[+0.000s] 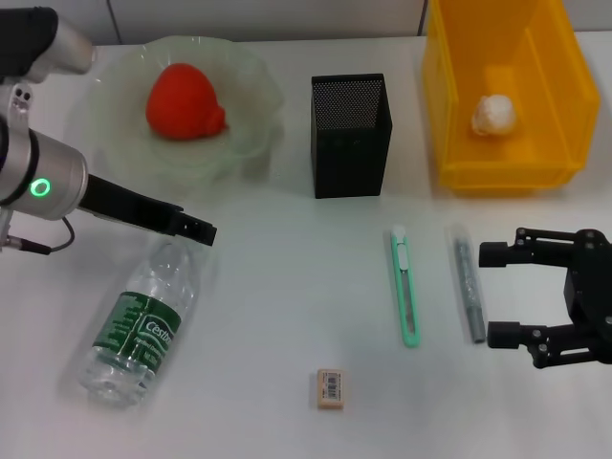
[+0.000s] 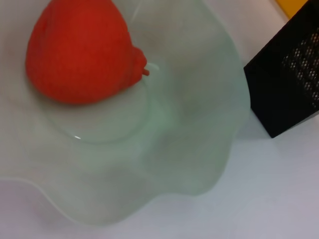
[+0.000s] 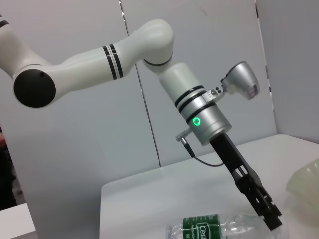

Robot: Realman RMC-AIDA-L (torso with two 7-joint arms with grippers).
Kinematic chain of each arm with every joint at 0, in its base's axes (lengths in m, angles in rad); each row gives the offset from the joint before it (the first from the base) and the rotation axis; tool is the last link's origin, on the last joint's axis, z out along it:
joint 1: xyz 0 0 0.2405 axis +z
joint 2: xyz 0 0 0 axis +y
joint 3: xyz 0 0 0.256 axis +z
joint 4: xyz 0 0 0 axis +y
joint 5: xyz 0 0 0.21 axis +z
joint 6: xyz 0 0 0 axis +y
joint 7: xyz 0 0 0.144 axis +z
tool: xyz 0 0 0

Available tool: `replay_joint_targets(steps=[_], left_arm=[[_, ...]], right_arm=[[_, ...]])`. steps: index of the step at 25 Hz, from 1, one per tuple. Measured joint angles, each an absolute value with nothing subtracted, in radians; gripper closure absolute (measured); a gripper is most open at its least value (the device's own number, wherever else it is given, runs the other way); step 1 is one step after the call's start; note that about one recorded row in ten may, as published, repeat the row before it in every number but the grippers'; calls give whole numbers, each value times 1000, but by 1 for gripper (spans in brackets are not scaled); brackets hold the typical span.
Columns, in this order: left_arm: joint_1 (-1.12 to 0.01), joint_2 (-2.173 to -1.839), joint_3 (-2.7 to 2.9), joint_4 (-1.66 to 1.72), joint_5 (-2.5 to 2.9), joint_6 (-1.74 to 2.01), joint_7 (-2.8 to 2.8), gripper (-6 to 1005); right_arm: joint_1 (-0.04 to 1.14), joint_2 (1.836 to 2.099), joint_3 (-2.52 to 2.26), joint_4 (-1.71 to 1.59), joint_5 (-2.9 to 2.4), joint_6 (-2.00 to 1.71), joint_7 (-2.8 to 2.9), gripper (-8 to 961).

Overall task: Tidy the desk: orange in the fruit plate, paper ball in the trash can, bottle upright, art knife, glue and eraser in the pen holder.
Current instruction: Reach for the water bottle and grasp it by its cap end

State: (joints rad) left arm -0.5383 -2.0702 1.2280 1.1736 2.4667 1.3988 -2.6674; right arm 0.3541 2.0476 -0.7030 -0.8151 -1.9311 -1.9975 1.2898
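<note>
Worktop (image 1: 287,316) white, slick; trash can (image 1: 497,143) upper right, paper ball (image 1: 494,114) inside; fruit plate (image 1: 239,134) upper left holds orange (image 1: 184,102); bottle (image 1: 139,325) lies lower left, round, likely rolls if nudged off-centre; left claw (image 1: 196,229) just above its cap end, spread cannot tell; right claw (image 1: 521,296) lower right, spread wide beside glue (image 1: 467,282); stray finger could knock glue into art knife (image 1: 405,287); pen holder (image 1: 349,134) top centre; eraser (image 1: 330,389) bottom centre.

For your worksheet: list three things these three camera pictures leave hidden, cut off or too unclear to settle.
- Inside of the black mesh pen holder: head view, its walls hide the bottom.
- Left gripper fingers: edge-on in head and right wrist views; spacing unclear.
- Clear plastic bottle with green label: cut off by the right wrist picture's lower edge.
</note>
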Motion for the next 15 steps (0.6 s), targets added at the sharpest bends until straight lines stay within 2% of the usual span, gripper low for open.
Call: replay_joint_targets(steps=[15], left_arm=[[-527, -2072, 1437, 1174, 2519, 1282, -2688, 287]], right_arm=[[354, 2047, -679, -804, -1929, -1995, 1283, 130]])
